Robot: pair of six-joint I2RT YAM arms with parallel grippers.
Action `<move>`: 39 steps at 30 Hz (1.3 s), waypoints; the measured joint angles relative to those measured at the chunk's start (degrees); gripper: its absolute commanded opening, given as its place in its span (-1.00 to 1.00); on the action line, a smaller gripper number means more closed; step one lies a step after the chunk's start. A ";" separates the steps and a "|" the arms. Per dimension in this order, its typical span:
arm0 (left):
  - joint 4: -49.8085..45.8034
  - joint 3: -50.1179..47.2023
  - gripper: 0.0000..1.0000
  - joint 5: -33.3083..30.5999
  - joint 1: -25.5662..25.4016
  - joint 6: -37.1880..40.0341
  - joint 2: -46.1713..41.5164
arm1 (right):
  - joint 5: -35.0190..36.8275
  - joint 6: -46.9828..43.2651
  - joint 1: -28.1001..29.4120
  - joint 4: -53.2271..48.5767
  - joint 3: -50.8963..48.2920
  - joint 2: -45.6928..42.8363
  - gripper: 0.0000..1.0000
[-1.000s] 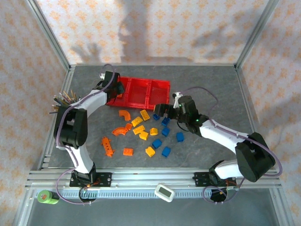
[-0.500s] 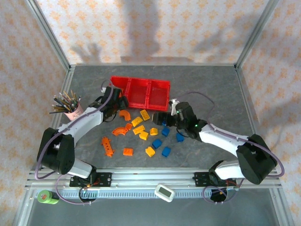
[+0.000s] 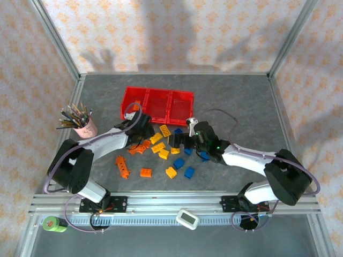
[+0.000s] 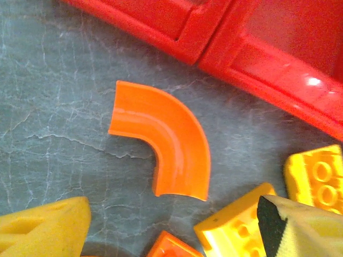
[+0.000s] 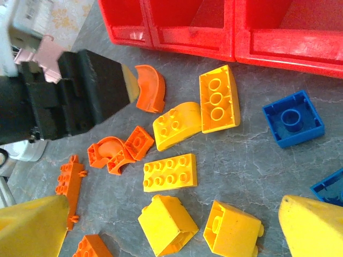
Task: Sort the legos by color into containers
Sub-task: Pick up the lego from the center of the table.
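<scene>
The step in hand looks like a pick on each side, with most of the bricks unsorted on the tabletop [image 3: 241,101]. The left gripper [image 4: 171,209] is spread wide and holds nothing. A curved orange brick [image 4: 161,142] lies flat just ahead of it, between the lines of its two fingers, and the red tray [image 4: 230,45] stands just beyond that brick. The right gripper [image 5: 171,219] is also spread wide and empty. Loose yellow bricks [image 5: 170,172] lie between and just ahead of its fingers, a blue brick [image 5: 293,119] is ahead to its right, and the tray wall is further ahead. My judgement is that the left gripper next needs to come down over the curved brick and close across its narrow band, not its long arc, then lift it clear of the yellow bricks crowding its right finger. The two grippers work close together, so one may need to wait for the other. I can read no brand, label or writing; any marks on the brick studs are too small to make out.
</scene>
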 measured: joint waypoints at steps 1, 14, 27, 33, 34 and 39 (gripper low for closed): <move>0.11 0.00 0.62 -0.28 0.00 -0.37 0.59 | 0.17 0.00 0.00 0.00 -0.02 0.00 0.99; 3.63 1.86 0.32 -1.68 0.00 -0.92 9.18 | 2.32 -0.04 0.00 -0.07 -1.05 -0.76 0.99; 2.95 2.67 -0.18 -4.42 0.00 -0.83 10.75 | 2.58 -0.07 0.00 -0.07 -1.05 -0.76 0.99; 2.69 2.60 -0.36 -4.66 0.00 -0.33 10.56 | 2.58 -0.26 0.00 -0.09 -1.05 -0.76 0.99; 2.73 2.49 -0.37 -4.61 0.00 -0.33 10.32 | 2.58 -0.26 0.00 -0.09 -1.05 -0.76 0.99; 3.82 0.66 -0.41 -3.58 0.00 -0.28 8.02 | 2.56 -0.90 0.00 -1.44 -0.72 -0.76 0.99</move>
